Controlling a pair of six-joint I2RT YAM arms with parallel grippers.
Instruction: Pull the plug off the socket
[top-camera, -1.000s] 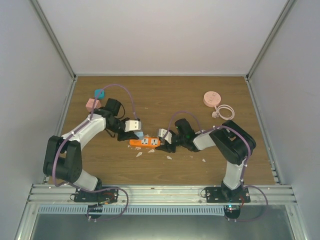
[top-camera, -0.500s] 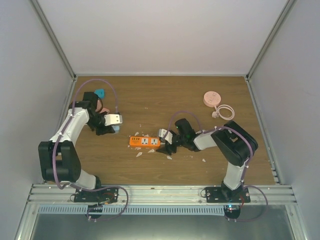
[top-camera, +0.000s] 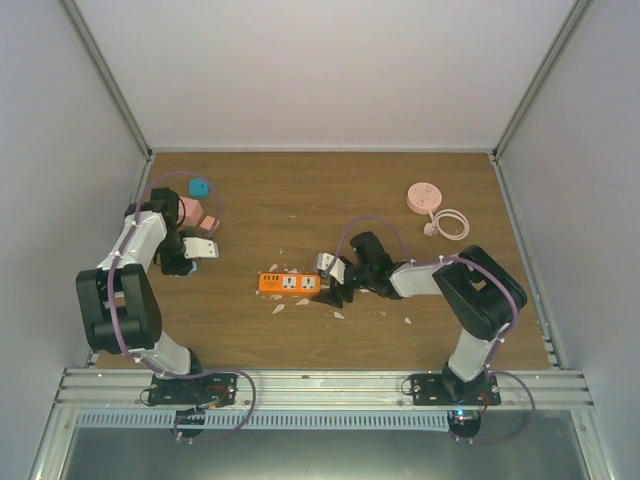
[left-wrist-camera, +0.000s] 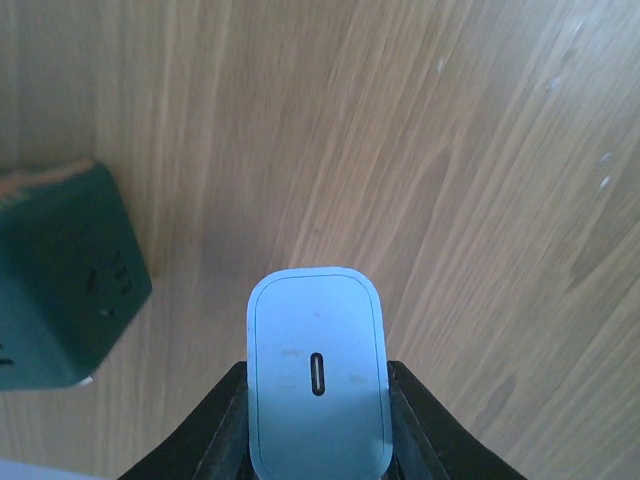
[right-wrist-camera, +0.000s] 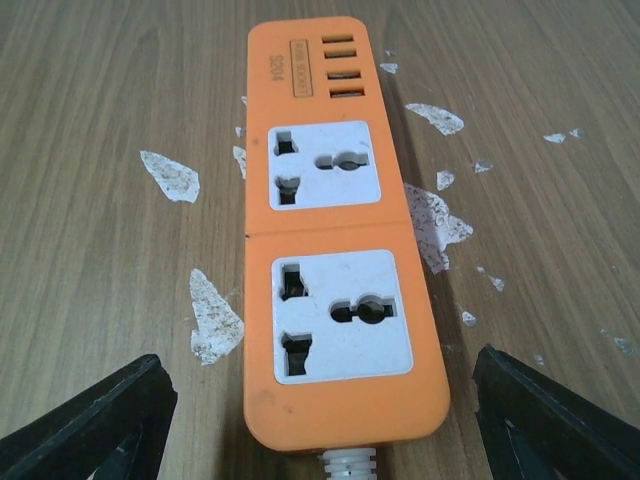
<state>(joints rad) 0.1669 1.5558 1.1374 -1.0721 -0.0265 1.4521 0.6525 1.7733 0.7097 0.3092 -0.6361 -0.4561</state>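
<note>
text | orange power strip (right-wrist-camera: 345, 240) | small printed label (right-wrist-camera: 311, 52) at far end | illegible

Plug (left-wrist-camera: 317, 370) lower end off-frame

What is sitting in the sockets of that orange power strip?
Nothing: both white sockets and the small slots on the orange power strip are empty. The pale blue plug is in the left gripper. The strip's underside is hidden.

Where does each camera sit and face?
Top external: above, behind the robot, looking down on the table; left arm, right arm show.
Left wrist: looks down at the table; left gripper clamps the blue plug.
Right wrist: looks along the power strip; open right gripper straddles it.
Shared: top external shows the power strip too.
</note>
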